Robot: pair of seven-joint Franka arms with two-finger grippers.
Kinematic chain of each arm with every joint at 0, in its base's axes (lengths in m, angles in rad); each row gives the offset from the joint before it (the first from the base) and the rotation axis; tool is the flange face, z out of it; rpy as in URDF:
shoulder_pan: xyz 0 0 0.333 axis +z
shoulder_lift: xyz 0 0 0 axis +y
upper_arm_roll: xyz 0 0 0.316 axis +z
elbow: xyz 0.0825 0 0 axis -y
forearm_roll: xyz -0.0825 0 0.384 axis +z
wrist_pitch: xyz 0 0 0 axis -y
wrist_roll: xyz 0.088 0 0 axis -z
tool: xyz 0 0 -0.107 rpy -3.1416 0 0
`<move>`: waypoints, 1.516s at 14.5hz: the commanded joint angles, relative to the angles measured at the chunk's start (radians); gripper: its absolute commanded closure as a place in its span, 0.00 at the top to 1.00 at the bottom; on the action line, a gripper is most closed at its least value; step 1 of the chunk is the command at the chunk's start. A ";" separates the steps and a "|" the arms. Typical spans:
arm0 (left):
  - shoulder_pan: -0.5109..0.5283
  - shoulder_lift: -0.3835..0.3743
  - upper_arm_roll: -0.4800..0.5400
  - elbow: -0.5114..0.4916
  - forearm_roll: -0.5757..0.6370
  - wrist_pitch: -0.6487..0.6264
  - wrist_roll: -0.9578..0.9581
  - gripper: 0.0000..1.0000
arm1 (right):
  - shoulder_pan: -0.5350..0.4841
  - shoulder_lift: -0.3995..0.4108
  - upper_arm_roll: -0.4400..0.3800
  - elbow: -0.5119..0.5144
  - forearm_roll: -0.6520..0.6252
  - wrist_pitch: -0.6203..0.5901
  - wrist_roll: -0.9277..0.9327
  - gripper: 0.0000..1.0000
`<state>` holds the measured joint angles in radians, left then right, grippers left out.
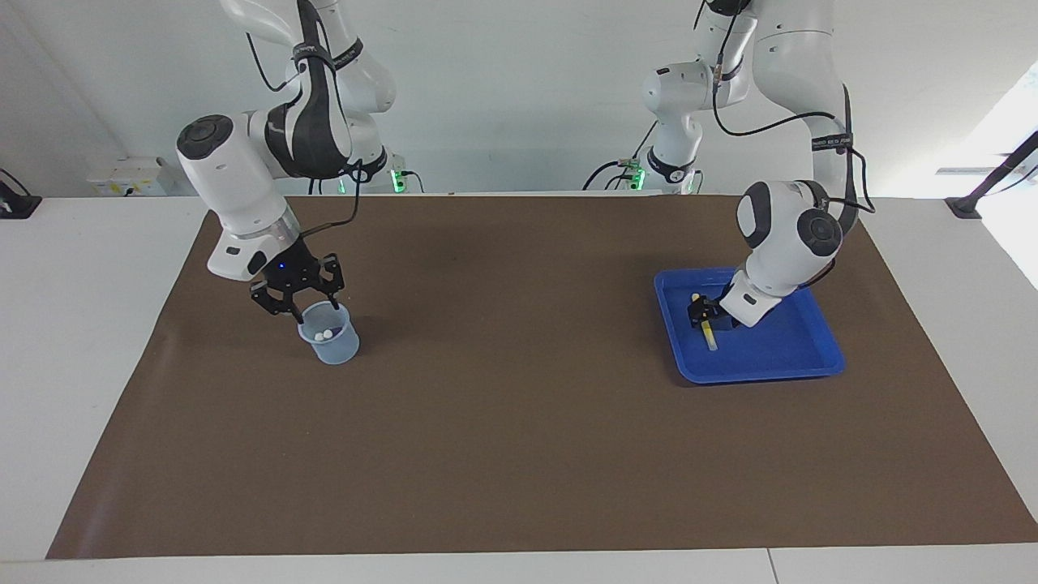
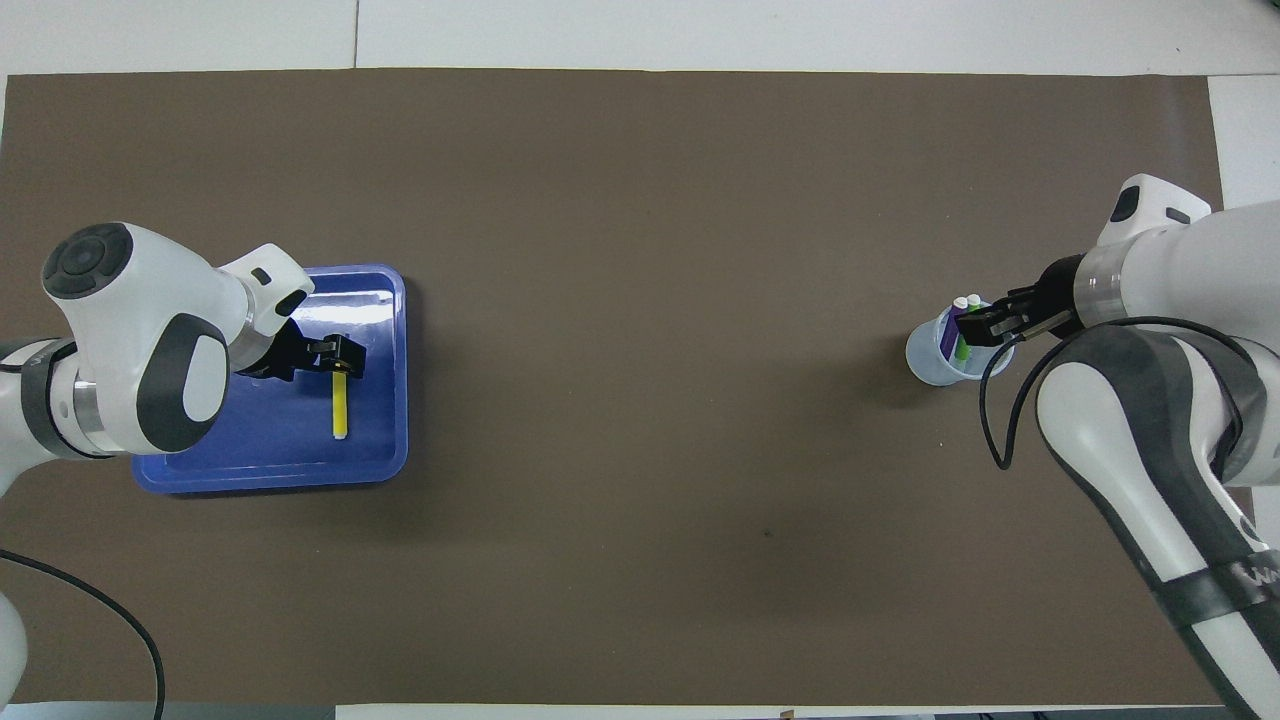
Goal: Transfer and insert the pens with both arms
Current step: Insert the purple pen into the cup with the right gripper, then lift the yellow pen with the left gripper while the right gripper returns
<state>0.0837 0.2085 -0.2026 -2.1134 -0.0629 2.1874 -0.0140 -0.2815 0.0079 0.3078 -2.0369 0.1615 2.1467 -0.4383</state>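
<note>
So you have two pens, purple pen (image 2: 951, 322) and green pen (image 2: 962, 345), standing in the cup (image 1: 328, 342); right gripper (image 1: 293, 307) hangs spread above it; left gripper (image 1: 704, 312) is at the yellow pen (image 1: 709, 331) in the blue tray (image 1: 754, 365), grip unclear; one transfer remains

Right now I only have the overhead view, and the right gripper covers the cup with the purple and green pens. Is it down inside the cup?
Observer: No. The facing view shows the right gripper hanging over the translucent cup's rim, above it and not inside.
Operator: Is it holding anything?
Observer: Nothing. Its fingers are spread with nothing between them.
Operator: And the left gripper, is it raised or low?
Observer: The left gripper is low in the blue tray, at the yellow pen's end farther from the robots. I cannot tell whether it has closed on the pen.
</note>
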 commanded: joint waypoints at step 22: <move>-0.010 -0.009 0.003 -0.033 0.040 0.018 0.009 0.00 | -0.005 -0.151 0.017 0.196 0.558 -0.436 0.690 1.00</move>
<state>0.0665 0.2055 -0.2034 -2.1324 -0.0367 2.2008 -0.0090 -0.2802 -0.1225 0.3201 -1.8115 0.6887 1.6890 0.2417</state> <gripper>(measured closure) 0.833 0.000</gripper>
